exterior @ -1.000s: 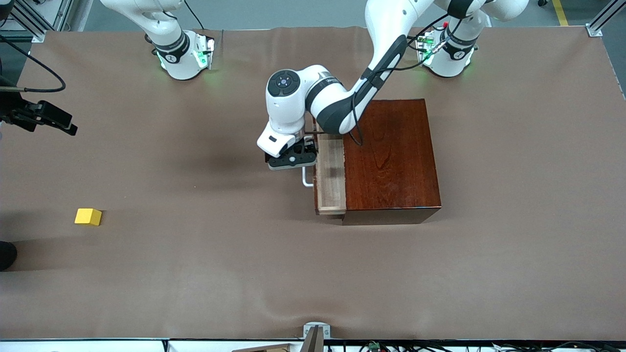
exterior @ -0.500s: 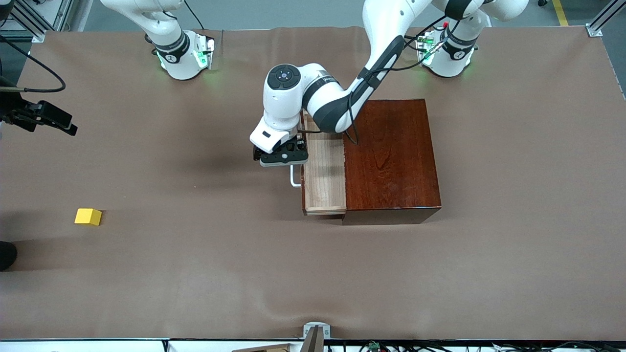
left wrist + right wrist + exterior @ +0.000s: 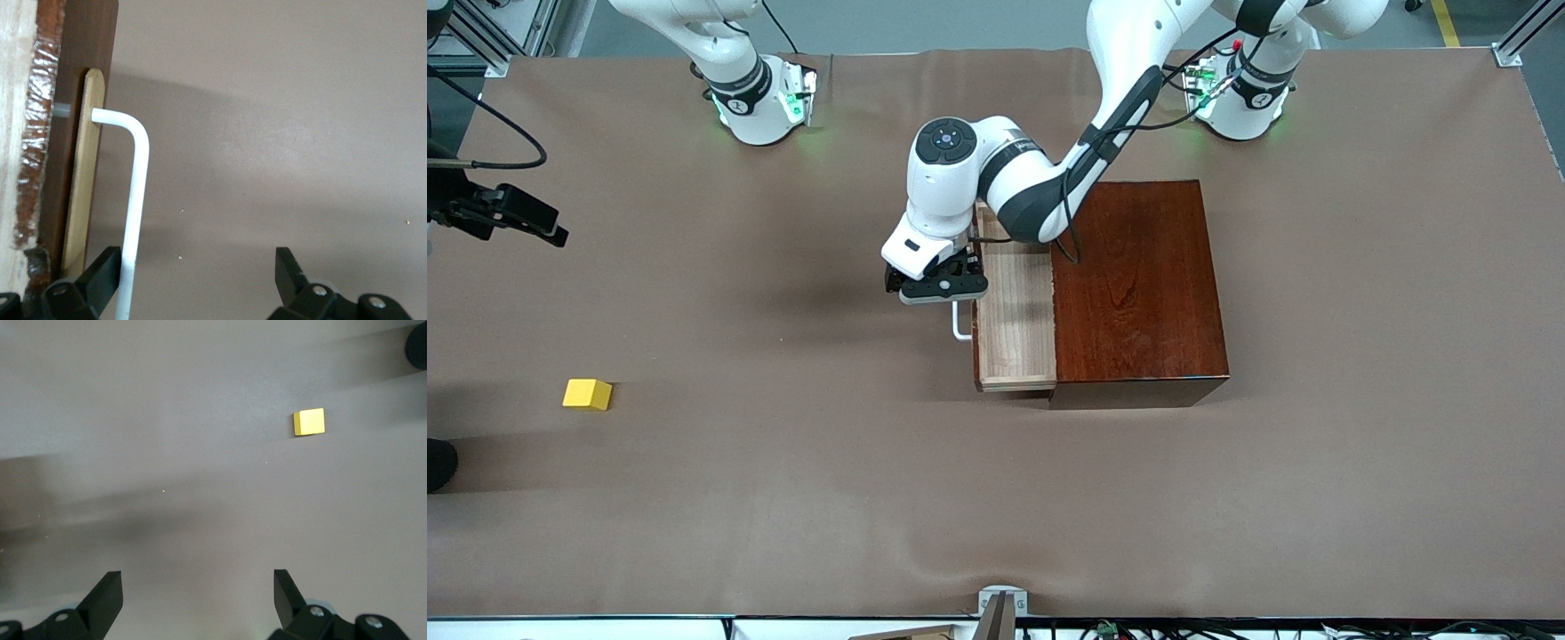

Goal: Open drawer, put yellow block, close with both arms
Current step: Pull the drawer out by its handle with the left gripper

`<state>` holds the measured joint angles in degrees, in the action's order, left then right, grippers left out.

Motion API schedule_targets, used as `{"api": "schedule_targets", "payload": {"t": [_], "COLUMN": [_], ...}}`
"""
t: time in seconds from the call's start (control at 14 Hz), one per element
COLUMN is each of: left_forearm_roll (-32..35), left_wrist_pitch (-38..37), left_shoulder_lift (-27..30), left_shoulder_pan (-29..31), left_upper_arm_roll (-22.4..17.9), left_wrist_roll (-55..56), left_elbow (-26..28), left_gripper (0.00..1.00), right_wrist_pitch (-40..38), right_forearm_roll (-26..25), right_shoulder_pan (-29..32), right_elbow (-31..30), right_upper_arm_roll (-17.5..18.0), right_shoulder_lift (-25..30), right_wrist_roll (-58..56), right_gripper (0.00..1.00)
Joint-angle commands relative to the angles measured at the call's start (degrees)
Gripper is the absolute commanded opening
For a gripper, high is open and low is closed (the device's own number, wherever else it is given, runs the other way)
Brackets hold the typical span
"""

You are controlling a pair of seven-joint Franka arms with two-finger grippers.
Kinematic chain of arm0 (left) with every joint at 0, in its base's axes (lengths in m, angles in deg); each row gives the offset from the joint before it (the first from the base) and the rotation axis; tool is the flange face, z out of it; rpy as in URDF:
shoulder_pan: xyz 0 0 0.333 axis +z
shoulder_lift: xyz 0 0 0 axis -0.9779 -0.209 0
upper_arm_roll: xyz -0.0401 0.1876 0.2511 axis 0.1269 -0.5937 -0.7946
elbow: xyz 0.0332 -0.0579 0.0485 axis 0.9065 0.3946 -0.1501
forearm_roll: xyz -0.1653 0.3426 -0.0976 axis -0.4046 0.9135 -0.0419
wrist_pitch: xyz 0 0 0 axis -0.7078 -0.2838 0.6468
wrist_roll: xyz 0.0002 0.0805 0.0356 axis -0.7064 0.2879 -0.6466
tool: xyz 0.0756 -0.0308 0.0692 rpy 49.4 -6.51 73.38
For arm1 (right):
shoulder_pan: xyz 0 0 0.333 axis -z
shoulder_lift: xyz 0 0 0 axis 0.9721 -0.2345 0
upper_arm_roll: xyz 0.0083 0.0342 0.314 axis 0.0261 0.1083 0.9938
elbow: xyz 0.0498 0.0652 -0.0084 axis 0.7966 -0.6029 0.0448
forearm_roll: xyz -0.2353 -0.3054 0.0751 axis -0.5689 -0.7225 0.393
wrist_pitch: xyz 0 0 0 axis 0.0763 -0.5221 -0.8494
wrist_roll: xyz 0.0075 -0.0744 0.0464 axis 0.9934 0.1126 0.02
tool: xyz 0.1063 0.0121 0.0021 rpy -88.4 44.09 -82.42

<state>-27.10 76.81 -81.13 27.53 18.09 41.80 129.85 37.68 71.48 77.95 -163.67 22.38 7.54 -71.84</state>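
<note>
The drawer (image 3: 1016,311) stands pulled out of the dark reddish-brown box (image 3: 1138,284), its pale-wood tray bare inside. My left gripper (image 3: 943,289) hangs at the white handle (image 3: 959,324). In the left wrist view the left gripper (image 3: 198,263) is open, with the handle bar (image 3: 137,200) between its fingers, close against one of them. The yellow block (image 3: 588,394) lies on the mat toward the right arm's end of the table. My right gripper (image 3: 520,216) hovers over the mat there, open and holding nothing (image 3: 198,583), with the yellow block (image 3: 309,422) in its view.
A brown mat (image 3: 783,498) covers the whole table. A dark round object (image 3: 438,464) sits at the table's edge at the right arm's end, nearer to the front camera than the yellow block. A small metal bracket (image 3: 1000,600) marks the front edge.
The left gripper has drawn the handle toward the right arm's end, and the drawer has slid farther out of the box. The right arm and the block have not moved.
</note>
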Motion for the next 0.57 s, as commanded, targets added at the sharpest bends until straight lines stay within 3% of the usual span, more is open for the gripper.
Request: {"api": "schedule_targets", "payload": {"t": [0.0,0.5], "left_forearm_roll": [-1.0,-1.2], "left_wrist_pitch": [4.1,4.0], "left_shoulder_lift": [-0.6,0.7], "left_shoulder_pan": [-0.7,-0.7], "left_upper_arm_roll": [-0.6,-0.4], "left_wrist_roll": [0.4,0.4], "left_elbow": [-2.7,-2.8], "left_gripper": [1.00,1.00], "right_wrist_pitch": [0.1,0.0], "right_forearm_roll": [0.6,0.6], "right_shoulder_pan": [0.2,0.2], "right_elbow": [0.4,0.4], "right_upper_arm_roll": [0.1,0.1], "right_shoulder_lift": [-0.3,-0.3], "right_wrist_roll": [0.1,0.1], "right_gripper": [1.00,1.00]}}
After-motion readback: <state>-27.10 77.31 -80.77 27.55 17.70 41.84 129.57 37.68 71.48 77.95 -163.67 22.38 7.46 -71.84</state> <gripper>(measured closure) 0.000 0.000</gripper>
